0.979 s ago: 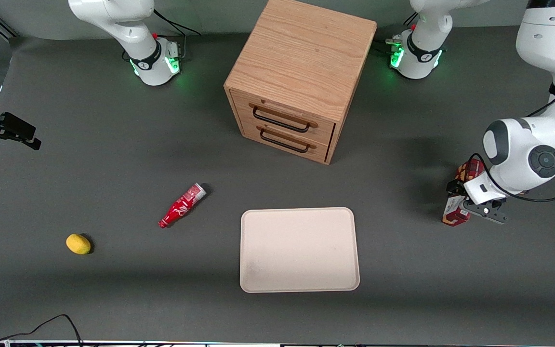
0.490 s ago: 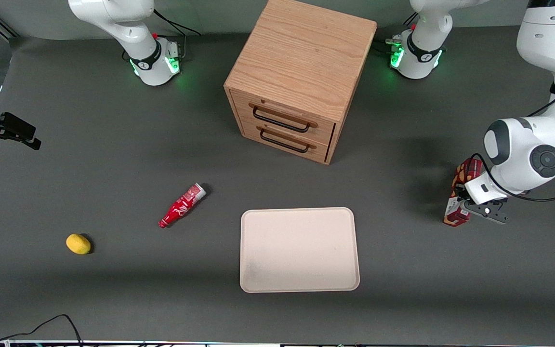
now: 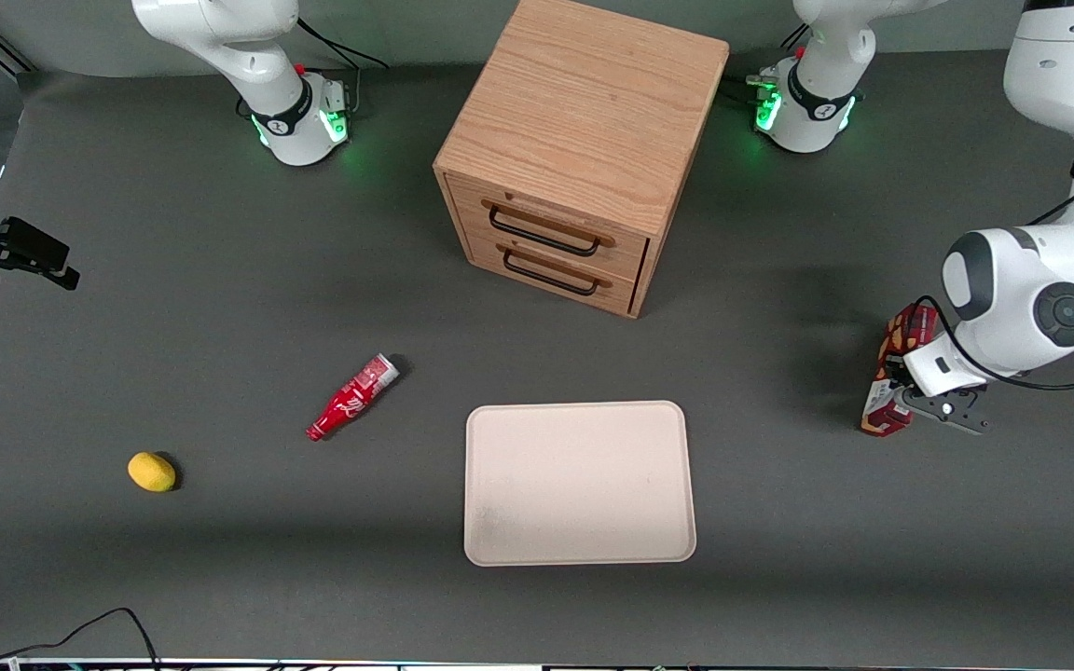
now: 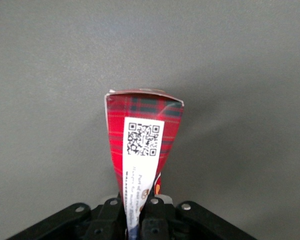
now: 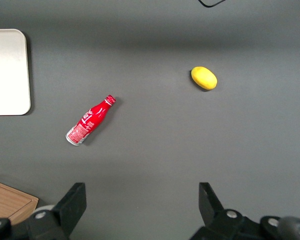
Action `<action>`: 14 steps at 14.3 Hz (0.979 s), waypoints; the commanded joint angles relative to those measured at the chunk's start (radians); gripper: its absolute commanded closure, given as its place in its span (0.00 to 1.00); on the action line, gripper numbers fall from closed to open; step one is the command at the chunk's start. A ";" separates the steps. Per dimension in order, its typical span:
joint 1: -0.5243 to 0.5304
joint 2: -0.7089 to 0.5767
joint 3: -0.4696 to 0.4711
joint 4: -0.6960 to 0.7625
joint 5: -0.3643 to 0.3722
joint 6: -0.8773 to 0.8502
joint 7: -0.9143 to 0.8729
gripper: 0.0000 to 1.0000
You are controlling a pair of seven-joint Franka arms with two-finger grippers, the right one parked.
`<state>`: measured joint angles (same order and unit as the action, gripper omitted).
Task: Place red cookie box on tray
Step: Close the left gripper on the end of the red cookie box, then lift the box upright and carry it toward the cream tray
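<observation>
At the right edge of the front frame, about mid-height, the left arm's gripper is clenched on the red cookie box, which stands tilted with its lower end nearest the camera. In the wrist view the gripper pinches the tartan box at one end, its white label with a square code facing the lens. The cream tray lies lower centre, well apart from the box. A wooden cabinet fills the upper centre; a red bottle and a yellow lemon lie lower left.
</observation>
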<state>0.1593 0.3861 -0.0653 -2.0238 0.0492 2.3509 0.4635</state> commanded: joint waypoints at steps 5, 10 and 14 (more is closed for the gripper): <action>-0.018 -0.082 -0.002 0.421 -0.072 -0.571 0.006 1.00; -0.038 -0.073 -0.002 0.651 -0.104 -0.783 -0.049 1.00; -0.167 -0.029 -0.002 0.733 -0.126 -0.803 -0.263 1.00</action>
<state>0.0833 0.3013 -0.0790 -1.3843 -0.0682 1.5825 0.3238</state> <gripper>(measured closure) 0.877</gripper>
